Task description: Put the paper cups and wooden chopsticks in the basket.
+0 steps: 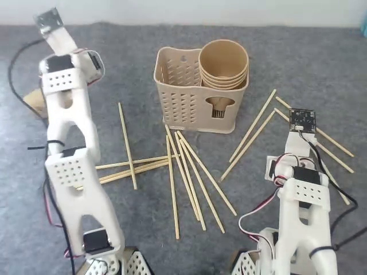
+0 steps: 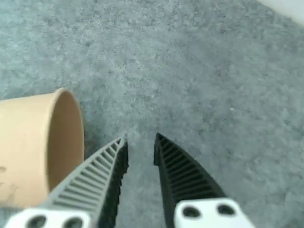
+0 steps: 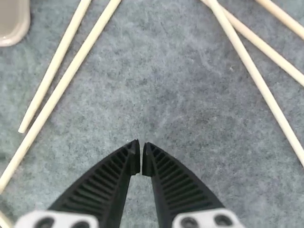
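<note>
This reads as a robotics lab or hobby bench — a grey felt mat (image 1: 321, 57) is the whole work surface, the left arm (image 1: 69, 172) and right arm (image 1: 304, 197) are white printed plastic with loose wires (image 1: 279, 172) and a bare circuit board (image 1: 302, 120), before a plain pale wall (image 1: 172, 8).

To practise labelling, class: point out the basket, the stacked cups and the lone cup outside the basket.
basket (image 1: 183, 109): high view, its perforated front wall.
stacked cups (image 1: 223, 57): high view, inside of the top cup.
lone cup (image 2: 26, 142): left wrist view, its outer side wall.
</note>
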Robot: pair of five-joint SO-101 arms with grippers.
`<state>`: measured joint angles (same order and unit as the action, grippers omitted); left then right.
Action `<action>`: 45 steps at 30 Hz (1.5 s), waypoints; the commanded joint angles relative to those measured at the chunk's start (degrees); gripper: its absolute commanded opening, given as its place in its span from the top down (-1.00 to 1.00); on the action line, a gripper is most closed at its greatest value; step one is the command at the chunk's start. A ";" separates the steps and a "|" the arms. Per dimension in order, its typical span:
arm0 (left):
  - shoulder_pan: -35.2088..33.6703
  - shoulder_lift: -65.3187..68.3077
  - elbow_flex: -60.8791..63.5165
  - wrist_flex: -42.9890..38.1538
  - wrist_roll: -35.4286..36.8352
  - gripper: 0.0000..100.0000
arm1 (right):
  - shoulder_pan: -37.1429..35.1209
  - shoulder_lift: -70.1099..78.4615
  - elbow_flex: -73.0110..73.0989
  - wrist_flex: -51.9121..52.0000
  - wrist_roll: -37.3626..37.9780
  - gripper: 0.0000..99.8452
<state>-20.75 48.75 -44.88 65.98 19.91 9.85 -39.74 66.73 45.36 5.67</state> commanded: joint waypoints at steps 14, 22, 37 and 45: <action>-12.84 0.44 -12.26 11.16 -0.44 0.86 | -0.75 -2.15 -0.53 -1.01 0.88 0.93; -18.81 0.44 -12.35 10.37 -0.53 0.86 | -0.57 -2.15 -0.53 -1.01 0.97 0.93; -19.16 -1.67 -33.54 31.74 -6.51 0.85 | -0.66 -1.98 -0.53 -1.01 0.97 0.93; -23.65 -0.35 -37.85 34.46 -10.29 0.53 | -0.66 -1.98 -0.44 -0.92 0.97 0.93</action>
<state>-43.08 50.59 -80.13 98.68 10.42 9.85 -39.74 66.73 45.36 5.67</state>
